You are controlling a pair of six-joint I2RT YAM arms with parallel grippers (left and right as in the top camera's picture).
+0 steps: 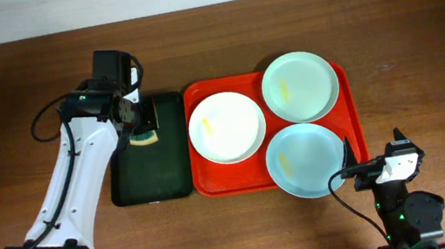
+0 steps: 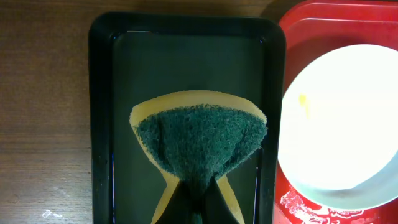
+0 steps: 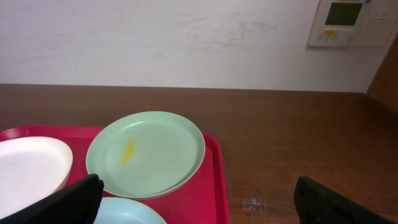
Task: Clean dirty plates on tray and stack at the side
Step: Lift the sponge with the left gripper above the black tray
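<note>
Three plates are seen lying on the red tray point(image 1: 211, 179), which rests on the brown wooden table point(image 1: 422, 42). The white plate point(image 1: 226, 127) is placed at the tray's left side. The pale green plate point(image 1: 300, 86) is set in the tray's far right corner. The pale blue plate point(image 1: 305, 160) is set in its near right corner, with the rim reaching past the tray's near edge. A small yellowish smear is carried by each plate, and it is faintest on the blue one.

A dark green tray point(image 1: 152, 175) is laid just beside the red tray's left edge. Over it a sponge point(image 2: 199, 140), with a green scouring face and a yellow body, is pinched and folded in the closed left gripper point(image 1: 141, 123). The sponge is held clear of the dark tray's floor.

The right gripper point(image 1: 375, 151) is held near the red tray's near right corner with its fingers spread wide, and nothing is held between them.

White marks, possibly print, are seen on the red tray's floor in the left wrist view, but they cannot be read. A wall panel point(image 3: 346, 22) with a small display and a yellow strip is mounted beyond the tray's far side. Its writing is too small to be made out.
</note>
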